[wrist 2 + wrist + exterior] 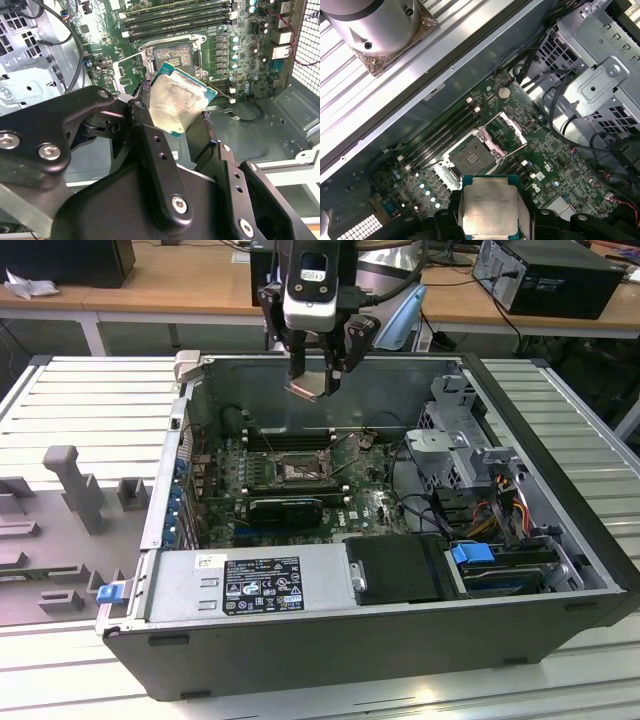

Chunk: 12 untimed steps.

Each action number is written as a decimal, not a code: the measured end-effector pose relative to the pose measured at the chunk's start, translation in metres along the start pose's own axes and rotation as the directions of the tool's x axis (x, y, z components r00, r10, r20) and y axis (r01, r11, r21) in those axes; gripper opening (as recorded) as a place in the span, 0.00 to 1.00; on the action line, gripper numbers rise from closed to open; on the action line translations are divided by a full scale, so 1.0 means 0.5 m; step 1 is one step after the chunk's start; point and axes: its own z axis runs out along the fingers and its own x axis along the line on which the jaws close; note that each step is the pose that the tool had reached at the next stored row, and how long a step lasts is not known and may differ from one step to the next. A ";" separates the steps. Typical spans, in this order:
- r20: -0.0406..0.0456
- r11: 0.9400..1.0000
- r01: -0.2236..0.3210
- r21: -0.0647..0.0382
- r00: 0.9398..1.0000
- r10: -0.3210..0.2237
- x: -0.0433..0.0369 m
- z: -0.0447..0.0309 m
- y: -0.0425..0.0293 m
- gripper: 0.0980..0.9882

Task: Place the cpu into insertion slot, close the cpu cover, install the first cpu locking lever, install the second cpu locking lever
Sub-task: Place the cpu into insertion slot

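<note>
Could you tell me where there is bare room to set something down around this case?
The slatted table is bare on the exterior view's left, beyond the grey fixture, and right of the case. Inside, the motherboard and cabled drive cage are crowded, with the gripper holding the cpu overhead.

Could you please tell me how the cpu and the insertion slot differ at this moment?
The cpu has a pale silver-grey metal face; the insertion slot is dark inside a metal rim. The cpu is gripped in the hand, up off the green board; the insertion slot sits on that board, empty. Both are square, with about matching outlines.
</note>
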 end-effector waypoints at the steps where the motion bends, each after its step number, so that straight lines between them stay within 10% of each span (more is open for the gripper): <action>1: 0.000 1.000 -0.003 0.000 1.000 0.003 0.000 0.000 0.000 0.48; 12: 0.005 0.999 -0.052 -0.001 0.999 0.052 0.000 0.000 0.000 0.48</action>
